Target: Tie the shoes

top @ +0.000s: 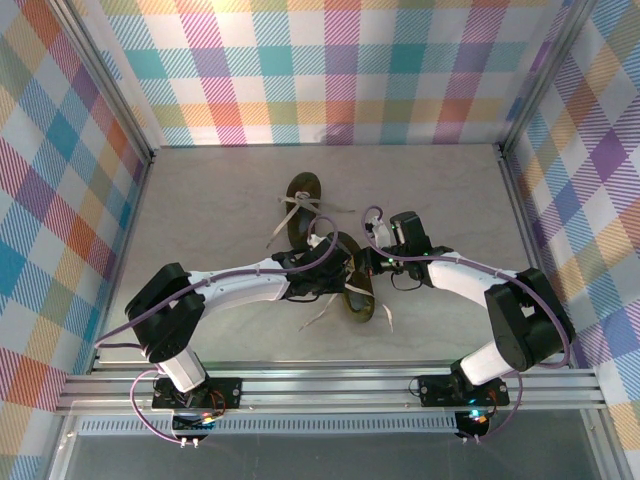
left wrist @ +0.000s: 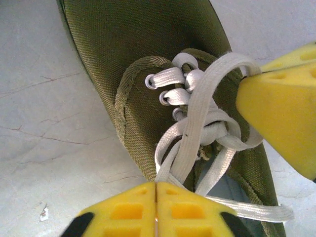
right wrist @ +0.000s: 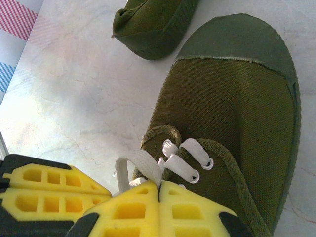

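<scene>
Basically the left end effector [left wrist: 156,210] and right end effector [right wrist: 159,210] each clenched a pale flat lace [left wrist: 197,98], flanking the knot [left wrist: 217,131] of the olive canvas shoe [left wrist: 138,39].

- The whole bench [top: 200,200] is viewed steeply from above its near edge.
- The near shoe [left wrist: 123,39] is seen very close from both wrists, looking down; its eyelets are shared.
</scene>
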